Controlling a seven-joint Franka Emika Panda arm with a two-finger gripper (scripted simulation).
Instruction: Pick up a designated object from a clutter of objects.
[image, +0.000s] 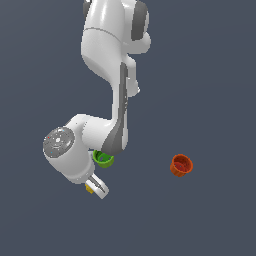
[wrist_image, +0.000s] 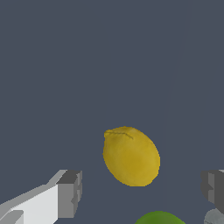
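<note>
The lemon (wrist_image: 131, 156) lies on the dark table (wrist_image: 87, 65), just beside the green cup (image: 103, 158). In the wrist view it sits between the two grey fingers (wrist_image: 70, 192) of the end effector (wrist_image: 142, 190), which are spread wide with clear space on either side of the fruit, so they hold nothing. In the exterior view the arm hides almost all of the lemon: only a sliver of yellow shows at the end effector, on the side of the green cup that faces the bottom of that view. The orange cup (image: 181, 165) stands well apart from the green cup, toward the exterior view's right.

As a judgement, the lemon should be light and fairly firm, giving only a little under pressure, and it is not fragile. Its skin looks smooth and its shape is mostly rounded, so it will tend to roll or squirt out if pinched off-centre. The safest hold is across the short axis at the widest belly, with the fingers set squarely on opposite flanks and low enough to pass the fruit's middle. The tapered, nubby end offers sloping faces that would push the fingers off, so it is best avoided. The green cup's rim (wrist_image: 158, 217) appears close to the lemon, and one finger may brush it during closing.
</note>
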